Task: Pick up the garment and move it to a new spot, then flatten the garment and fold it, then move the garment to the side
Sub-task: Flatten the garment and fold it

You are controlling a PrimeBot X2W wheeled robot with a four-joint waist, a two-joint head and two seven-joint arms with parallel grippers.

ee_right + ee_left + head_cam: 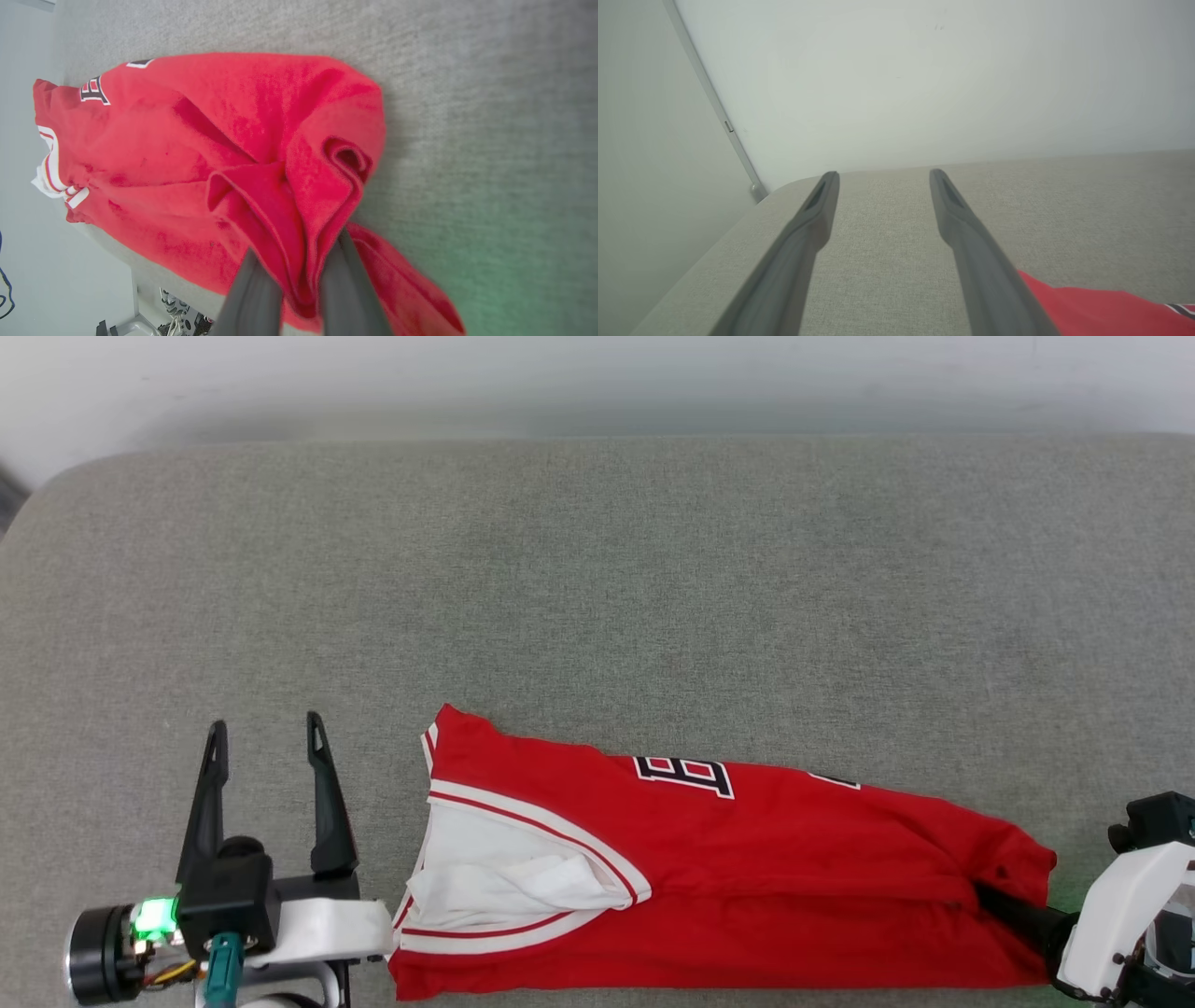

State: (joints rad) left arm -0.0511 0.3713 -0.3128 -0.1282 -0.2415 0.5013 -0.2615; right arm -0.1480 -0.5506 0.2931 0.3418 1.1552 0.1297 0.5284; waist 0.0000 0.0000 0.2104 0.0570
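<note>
Find a red sleeveless jersey with a white-lined neck opening, striped trim and dark block lettering, lying low along the near edge of a grey woven upholstered surface (597,569). Runs left to right on its long axis, white neck end to the left and bunched red end to the right. Find the right gripper (999,901), two long dark fingers on a white forearm, at that right end, pointing in along the axis. Closes, as the right wrist view gives it, on a gathered fold of red cloth pinched between both fingers; judged a real hold, though only on a small bunch. Find the left gripper (266,721) just beside the neck end, fingers spread wide with nothing between them. Points toward the far edge, crosswise to the axis, with the cloth off to its right, its fingers apart from the cloth. Shows the same in the left wrist view: red edge low beside the right-hand finger, bare grey ahead. Judge that a lift from the right end alone would drag the neck end. Suggest turning the left fingers rightward onto the neck end before carrying.
</note>
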